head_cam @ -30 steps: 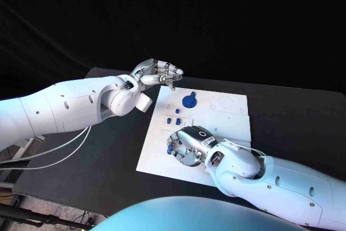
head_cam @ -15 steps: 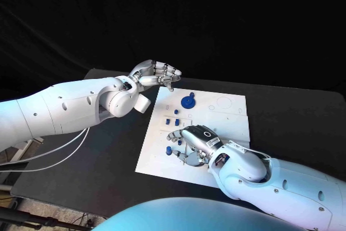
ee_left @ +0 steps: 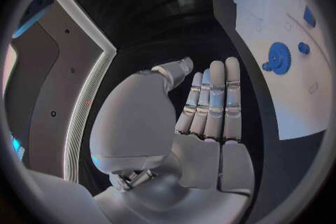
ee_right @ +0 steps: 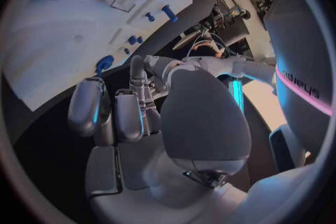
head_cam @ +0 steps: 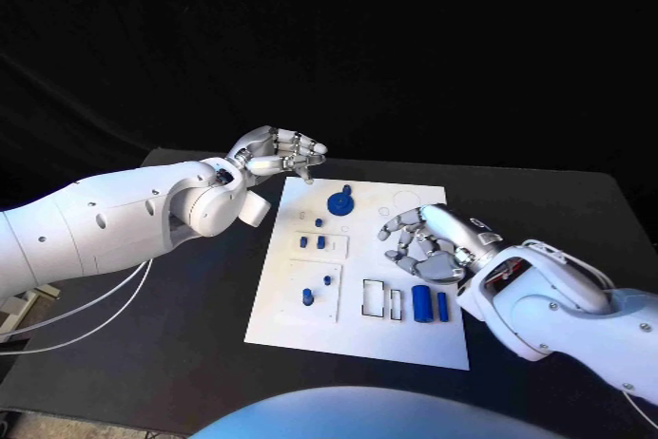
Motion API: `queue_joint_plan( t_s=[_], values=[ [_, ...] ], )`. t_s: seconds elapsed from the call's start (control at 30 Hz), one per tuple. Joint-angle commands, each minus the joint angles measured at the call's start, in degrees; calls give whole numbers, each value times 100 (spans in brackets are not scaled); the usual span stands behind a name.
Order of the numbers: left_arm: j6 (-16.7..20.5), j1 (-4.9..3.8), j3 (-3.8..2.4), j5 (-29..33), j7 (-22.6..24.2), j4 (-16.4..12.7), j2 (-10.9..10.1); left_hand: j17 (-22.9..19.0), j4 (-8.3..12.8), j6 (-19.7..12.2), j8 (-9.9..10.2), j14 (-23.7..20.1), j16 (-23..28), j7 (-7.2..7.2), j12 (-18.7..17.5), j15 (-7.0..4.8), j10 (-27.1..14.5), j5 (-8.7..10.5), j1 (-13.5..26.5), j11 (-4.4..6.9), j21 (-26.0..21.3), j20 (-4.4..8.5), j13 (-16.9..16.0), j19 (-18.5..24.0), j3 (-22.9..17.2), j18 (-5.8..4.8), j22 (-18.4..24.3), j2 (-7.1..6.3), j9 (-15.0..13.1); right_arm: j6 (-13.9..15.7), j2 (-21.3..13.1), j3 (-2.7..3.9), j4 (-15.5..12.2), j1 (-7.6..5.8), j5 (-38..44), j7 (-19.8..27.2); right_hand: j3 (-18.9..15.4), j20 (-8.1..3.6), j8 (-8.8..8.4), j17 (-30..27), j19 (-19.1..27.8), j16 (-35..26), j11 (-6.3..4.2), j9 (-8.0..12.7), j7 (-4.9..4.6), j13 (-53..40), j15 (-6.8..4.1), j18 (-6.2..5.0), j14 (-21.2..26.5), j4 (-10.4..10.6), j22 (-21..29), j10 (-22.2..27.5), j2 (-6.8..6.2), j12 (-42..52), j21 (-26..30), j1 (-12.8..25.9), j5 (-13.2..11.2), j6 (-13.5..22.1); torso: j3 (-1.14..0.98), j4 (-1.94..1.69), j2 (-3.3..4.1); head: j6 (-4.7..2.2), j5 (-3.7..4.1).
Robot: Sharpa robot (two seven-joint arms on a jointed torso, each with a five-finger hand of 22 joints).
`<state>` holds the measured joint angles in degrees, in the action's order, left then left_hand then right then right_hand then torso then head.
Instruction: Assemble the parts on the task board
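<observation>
Both my hands hold nothing: left silver hand [head_cam: 281, 152] curled beyond the white task board [head_cam: 359, 339], right silver hand [head_cam: 432, 242] loosely curled above its blue parts [head_cam: 425, 306].

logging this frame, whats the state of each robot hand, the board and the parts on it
left robot hand: fingers curled in, holding nothing, raised by the board's far left corner
right robot hand: fingers curled, holding nothing, over the board's right side
task board: flat on the table
blue gear: lying flat on the board
blue cylinder: lying on its side on the board
</observation>
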<state>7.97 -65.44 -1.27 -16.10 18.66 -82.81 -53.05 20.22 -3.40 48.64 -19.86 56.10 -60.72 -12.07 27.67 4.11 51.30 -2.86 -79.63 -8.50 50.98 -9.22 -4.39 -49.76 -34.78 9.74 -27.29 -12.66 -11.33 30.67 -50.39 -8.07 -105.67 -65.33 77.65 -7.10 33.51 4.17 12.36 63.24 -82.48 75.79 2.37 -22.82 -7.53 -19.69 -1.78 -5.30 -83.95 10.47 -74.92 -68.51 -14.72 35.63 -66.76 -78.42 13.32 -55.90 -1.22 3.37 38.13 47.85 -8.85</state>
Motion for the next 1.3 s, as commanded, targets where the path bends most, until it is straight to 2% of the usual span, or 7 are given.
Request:
queue_joint_plan(
  t_s=[0.03, 0.13, 0.23, 0.4, 0.63, 0.8, 1.3],
  values=[
    [-68, 1, 11, 18, 32, 5, 8, -6, 35, -42, -7, -54, 35, -8, 39, 1, -46, -27, -20, 4, -24, -22, -5, -1, 9, 79, 5, 17, 3, -445, -374, -7, -78, -83, -1548, 209, 33, -15, 231, 138, -99, 111, -6, -95, 11, -1538, -29, 137, -143, 19, -791, 67, -10, 1475, -278, 179, -8, 127, 0, 71, -61, -25, 190],
    [-61, 4, 25, 26, 31, 15, 8, -6, 35, -42, -7, -54, 35, -8, 39, 1, -46, -27, -20, 4, -24, -22, -5, -1, 9, 79, 5, 17, 3, -648, -661, -13, -69, -124, -1654, 57, 52, -20, 601, 545, -254, 383, -26, -276, 17, -3175, -25, 224, -233, 36, -993, -268, 47, 2783, -749, 293, -3, 310, -5, 107, -88, -27, 283],
    [-60, 10, 37, 31, 32, 26, 11, -6, 35, -42, -7, -54, 35, -8, 39, 1, -46, -27, -20, 4, -24, -22, -5, -1, 9, 79, 5, 17, 3, -781, -930, -32, -84, -139, -1590, -190, 35, -22, 947, 817, -309, 554, -25, -440, 47, -4242, -28, 259, -272, 38, -1087, -650, 79, 3571, -944, 373, -9, 455, -10, 142, -112, -13, 366],
    [-61, 16, 47, 36, 35, 32, 18, -9, 32, -48, -9, -57, 39, -9, 48, 3, -57, -27, -12, 3, -27, -23, -3, 3, 14, 78, 7, 21, 5, -851, -1269, -77, -214, -80, -1183, -782, 10, -28, 1281, 1307, -416, 826, -40, -580, 77, -4932, -36, 320, -363, 105, -1213, -938, 138, 4051, -1275, 543, -11, 571, -1, 168, -140, 22, 473],
    [-60, 18, 50, 38, 40, 15, 11, -9, 32, -48, -9, -57, 39, -9, 48, 3, -57, -27, -12, 3, -27, -23, -3, 3, 14, 78, 7, 21, 5, -779, -1326, -110, -363, 189, -666, -1312, -26, -38, 1387, 1560, -476, 958, -60, -600, 103, -5153, -49, 355, -408, 144, -1271, -1054, 83, 4194, -1456, 648, -9, 570, 6, 172, -134, 52, 511],
    [-60, 19, 50, 38, 45, -15, -10, -9, 32, -48, -9, -57, 39, -9, 48, 3, -57, -27, -12, 3, -27, -23, -3, 3, 14, 78, 7, 21, 5, -675, -1218, -117, -398, 354, -451, -1476, -30, -39, 1392, 1547, -456, 955, -62, -597, 105, -5122, -50, 342, -405, 150, -1254, -1033, 73, 4171, -1392, 662, -8, 575, 0, 145, -118, 65, 503],
    [-70, 19, 51, 38, 43, -61, -51, -9, 32, -48, -9, -57, 39, -9, 48, 3, -57, -27, -12, 3, -27, -23, -3, 3, 14, 78, 7, 21, 5, -672, -904, -120, -372, 430, -44, -1614, -9, -42, 1394, 1550, -458, 959, -66, -583, 110, -5151, -52, 344, -402, 158, -1258, -1043, 88, 4182, -1399, 670, -1, 578, 7, 153, -109, 89, 465]
  ],
)
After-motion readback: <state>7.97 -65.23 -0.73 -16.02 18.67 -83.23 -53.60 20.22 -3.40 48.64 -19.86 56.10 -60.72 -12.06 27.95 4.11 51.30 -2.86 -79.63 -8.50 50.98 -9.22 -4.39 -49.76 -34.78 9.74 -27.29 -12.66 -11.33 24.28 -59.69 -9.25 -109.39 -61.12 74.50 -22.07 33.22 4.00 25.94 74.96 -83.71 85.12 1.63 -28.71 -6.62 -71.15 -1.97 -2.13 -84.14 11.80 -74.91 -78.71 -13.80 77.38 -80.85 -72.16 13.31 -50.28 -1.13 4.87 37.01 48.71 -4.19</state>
